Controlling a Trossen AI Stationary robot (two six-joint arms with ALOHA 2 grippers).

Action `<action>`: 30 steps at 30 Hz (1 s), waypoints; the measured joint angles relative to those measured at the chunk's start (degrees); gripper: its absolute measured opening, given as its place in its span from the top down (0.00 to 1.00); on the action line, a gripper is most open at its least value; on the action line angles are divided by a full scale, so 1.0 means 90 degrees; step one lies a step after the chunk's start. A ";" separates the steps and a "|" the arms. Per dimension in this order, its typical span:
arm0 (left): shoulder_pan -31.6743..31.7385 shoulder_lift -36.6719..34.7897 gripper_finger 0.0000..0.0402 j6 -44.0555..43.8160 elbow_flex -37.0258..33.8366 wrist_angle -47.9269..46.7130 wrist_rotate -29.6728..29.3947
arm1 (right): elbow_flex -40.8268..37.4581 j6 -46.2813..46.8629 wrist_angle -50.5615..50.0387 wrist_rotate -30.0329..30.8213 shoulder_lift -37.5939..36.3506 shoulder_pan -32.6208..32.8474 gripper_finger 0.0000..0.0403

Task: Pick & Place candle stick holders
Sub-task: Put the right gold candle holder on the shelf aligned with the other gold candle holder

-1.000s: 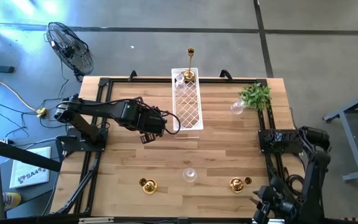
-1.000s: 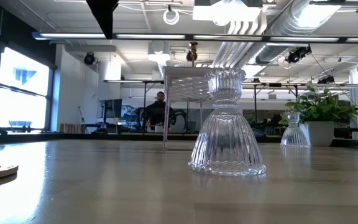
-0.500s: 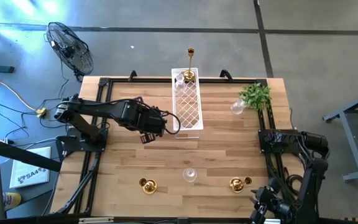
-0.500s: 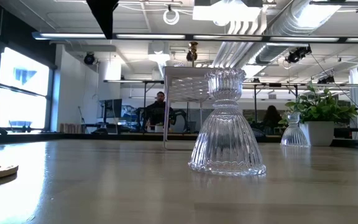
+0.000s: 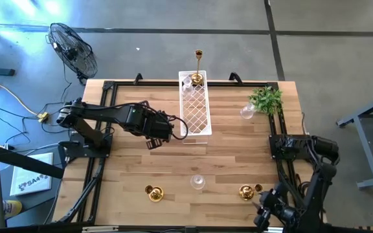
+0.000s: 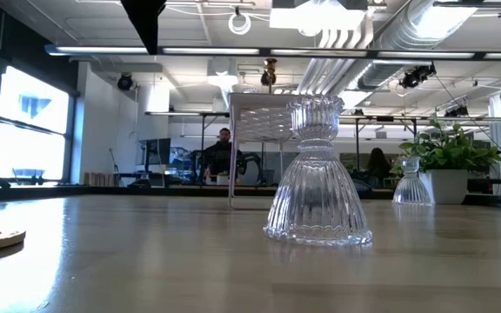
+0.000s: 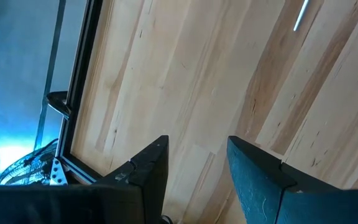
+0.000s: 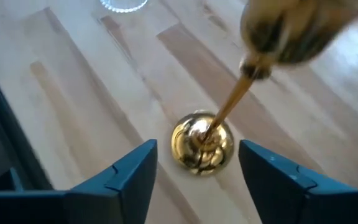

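A gold candle stick holder with a slim stem stands on its round base near the table's front right. My right gripper is open just short of it on its near-right side, one finger to each side of the base, touching nothing. Another gold holder and a clear glass one stand along the front. A tall gold holder stands at the far end of the white lattice tray. My left gripper hangs open over bare wood left of the tray.
A second clear glass holder stands beside the small green plant at the far right. Black frame rails run along the table's left and right sides. Bare wood lies between the tray and the front row of holders.
My right gripper has moved from the table's near right corner toward the gold holder at the front right, a little to the left and farther over the table. The left arm and all the holders have kept still.
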 joint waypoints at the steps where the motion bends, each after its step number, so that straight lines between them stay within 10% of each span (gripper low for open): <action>1: -0.0002 0.0000 0.61 0.0000 0.0000 0.0002 -0.0001 | -0.0001 -0.0035 -0.0067 0.0038 0.0000 -0.0036 0.43; 22: -0.0002 0.0000 0.61 0.0005 -0.0002 0.0002 -0.0003 | 0.0000 -0.0470 -0.1215 0.0509 -0.0005 -0.0561 0.40; 30: -0.0002 0.0000 0.61 0.0007 -0.0002 0.0002 -0.0006 | -0.0002 -0.0740 -0.1205 0.0332 -0.0007 -0.0733 0.55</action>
